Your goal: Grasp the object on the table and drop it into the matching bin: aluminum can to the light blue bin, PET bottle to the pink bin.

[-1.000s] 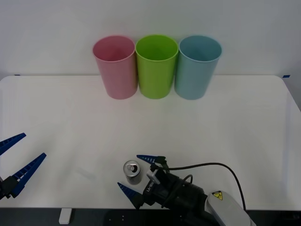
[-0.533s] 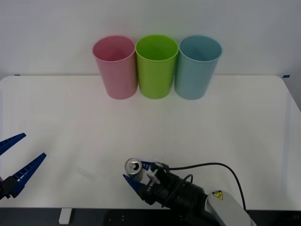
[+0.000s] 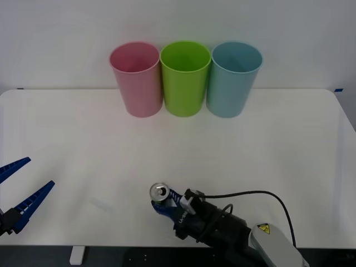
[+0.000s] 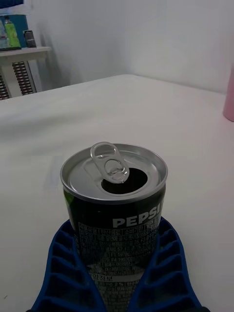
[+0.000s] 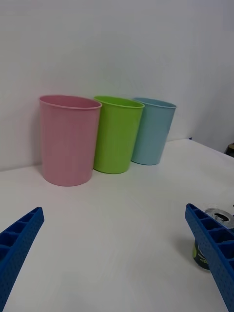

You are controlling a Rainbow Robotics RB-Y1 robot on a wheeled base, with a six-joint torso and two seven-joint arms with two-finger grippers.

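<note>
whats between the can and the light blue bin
Nothing: in the front view only bare white table lies between the aluminum can and the light blue bin.

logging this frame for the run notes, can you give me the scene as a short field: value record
can: aluminum can upright near the table's front edge, tab opened
right tool: right tool shut on the can's sides
left tool: left tool open, idle at the table's left edge
bins: pink bin, lime green bin, light blue bin, in a row at the far edge
target: light blue bin
</note>
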